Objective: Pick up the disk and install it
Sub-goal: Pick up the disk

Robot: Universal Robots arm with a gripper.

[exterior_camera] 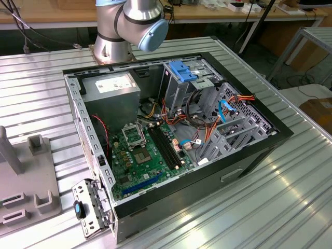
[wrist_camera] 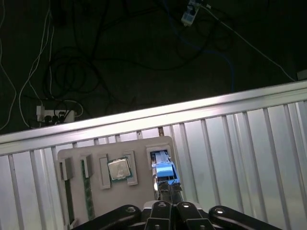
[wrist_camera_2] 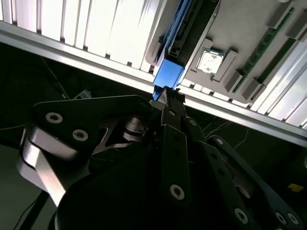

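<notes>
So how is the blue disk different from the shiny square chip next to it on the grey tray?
The disk shows bright blue; the processor chip is silvery. The disk stands on edge in its slot; the chip lies flat in its holder. The gripper is right at the disk, while the chip sits apart from it. Both rest in the grey tray.

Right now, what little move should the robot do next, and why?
Probably open the gripper and close it on the disk, then a slow, straight pull away from the grey tray: the gripper sits at the blue end of the disk, which stands in a tight slot, so sideways moves might jam it.
</notes>
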